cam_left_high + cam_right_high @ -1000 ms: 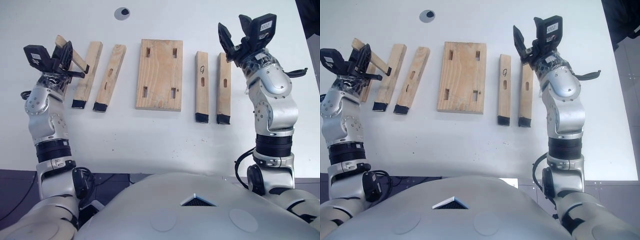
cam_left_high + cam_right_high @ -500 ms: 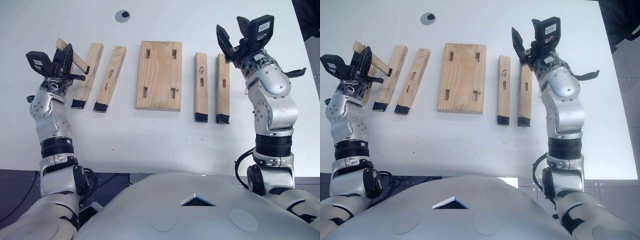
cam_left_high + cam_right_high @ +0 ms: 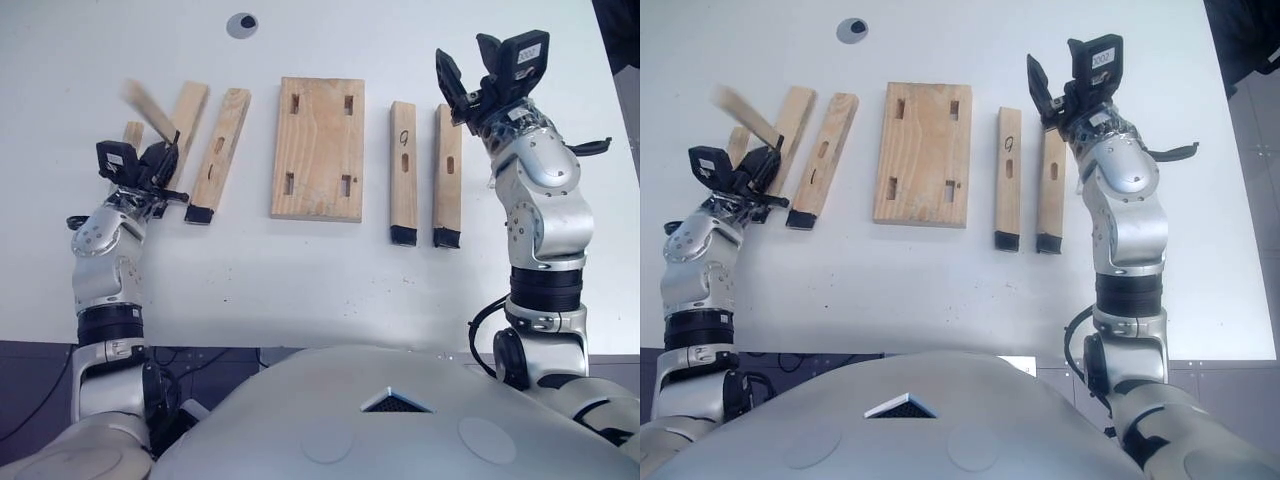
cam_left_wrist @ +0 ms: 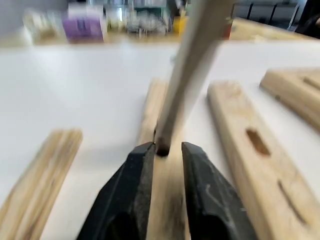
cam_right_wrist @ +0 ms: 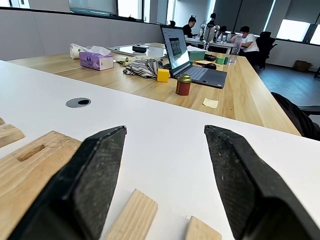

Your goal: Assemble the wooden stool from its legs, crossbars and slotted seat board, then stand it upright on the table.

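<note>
Left gripper (image 3: 152,178), mid-left, pinches light stiff crossbar (image 3: 150,106) by its end, mid-length probably steadier; right gripper (image 3: 483,66), upper right, gapes wide.

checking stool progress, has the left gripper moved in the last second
Yes. The left gripper, letting go of a crossbar, has mainly come down nearer the table.
</note>
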Robot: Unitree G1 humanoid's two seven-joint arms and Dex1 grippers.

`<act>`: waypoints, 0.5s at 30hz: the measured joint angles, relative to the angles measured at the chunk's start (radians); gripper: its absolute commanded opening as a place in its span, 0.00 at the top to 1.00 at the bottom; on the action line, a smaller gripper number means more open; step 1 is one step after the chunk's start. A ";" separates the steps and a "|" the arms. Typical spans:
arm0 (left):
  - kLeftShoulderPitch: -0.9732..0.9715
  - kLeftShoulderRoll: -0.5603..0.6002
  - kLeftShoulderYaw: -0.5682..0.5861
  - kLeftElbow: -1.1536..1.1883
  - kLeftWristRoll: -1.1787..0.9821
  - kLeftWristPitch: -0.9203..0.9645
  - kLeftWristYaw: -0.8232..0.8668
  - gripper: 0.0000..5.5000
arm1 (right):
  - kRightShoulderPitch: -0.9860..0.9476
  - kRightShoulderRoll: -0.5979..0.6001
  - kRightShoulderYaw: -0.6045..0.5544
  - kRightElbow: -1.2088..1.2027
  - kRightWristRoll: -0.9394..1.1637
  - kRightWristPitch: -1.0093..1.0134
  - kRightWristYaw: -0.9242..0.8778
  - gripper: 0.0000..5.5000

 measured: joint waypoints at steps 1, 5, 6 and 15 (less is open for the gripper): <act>-0.004 0.009 0.011 -0.034 -0.002 0.020 0.005 0.70 | 0.000 0.001 0.002 -0.001 0.000 0.000 0.000 0.48; 0.007 0.047 0.027 -0.175 -0.009 0.137 0.006 0.61 | 0.006 -0.004 -0.001 -0.006 0.000 0.003 -0.002 0.48; 0.020 0.055 0.030 -0.204 -0.014 0.172 0.000 0.58 | 0.007 -0.005 -0.005 -0.010 0.000 0.005 -0.003 0.48; 0.101 0.057 0.030 -0.284 -0.012 0.322 -0.004 0.39 | 0.057 -0.007 -0.022 -0.073 0.000 0.047 -0.021 0.48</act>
